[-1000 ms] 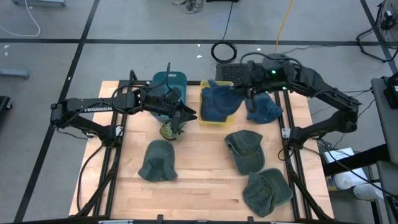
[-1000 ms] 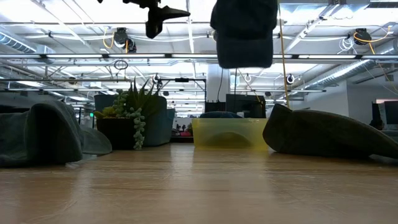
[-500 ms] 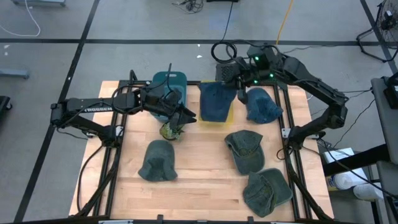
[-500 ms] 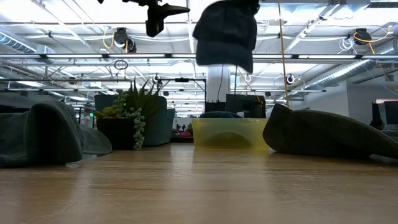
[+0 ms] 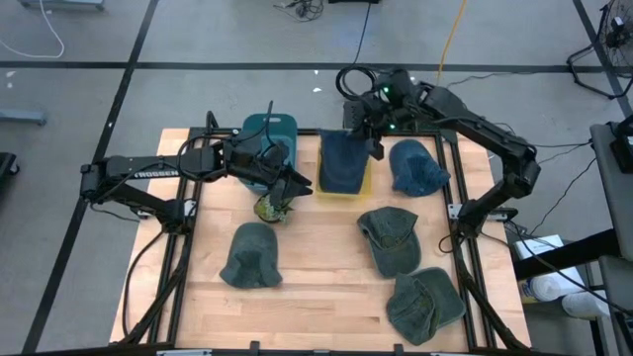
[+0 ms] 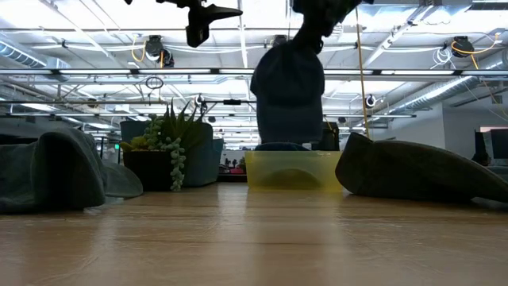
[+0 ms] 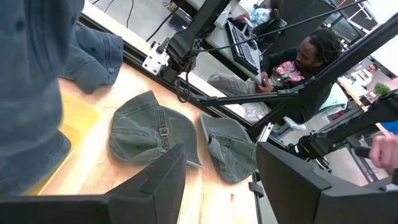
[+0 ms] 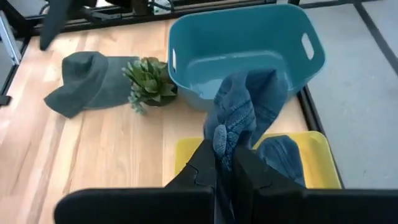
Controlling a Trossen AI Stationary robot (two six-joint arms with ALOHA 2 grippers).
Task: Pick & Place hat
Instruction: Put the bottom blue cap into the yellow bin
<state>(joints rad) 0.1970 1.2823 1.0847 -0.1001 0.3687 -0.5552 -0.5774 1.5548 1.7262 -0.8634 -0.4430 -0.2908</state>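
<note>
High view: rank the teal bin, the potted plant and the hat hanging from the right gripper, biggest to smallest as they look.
1. Hanging blue hat, though raised toward the camera.
2. Teal bin, partly hidden by the left arm; unsure against the hat.
3. Potted plant, clearly smallest.

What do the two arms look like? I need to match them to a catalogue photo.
Both arms are dark and slim-jointed. The left arm carries white lettering; the right arm shows small green lights near its wrist. Each gripper ends in two dark, flat, tapering fingers.

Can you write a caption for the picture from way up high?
Right gripper dangles a blue hat over the yellow bin while the left gripper waits open near the plant.
</note>
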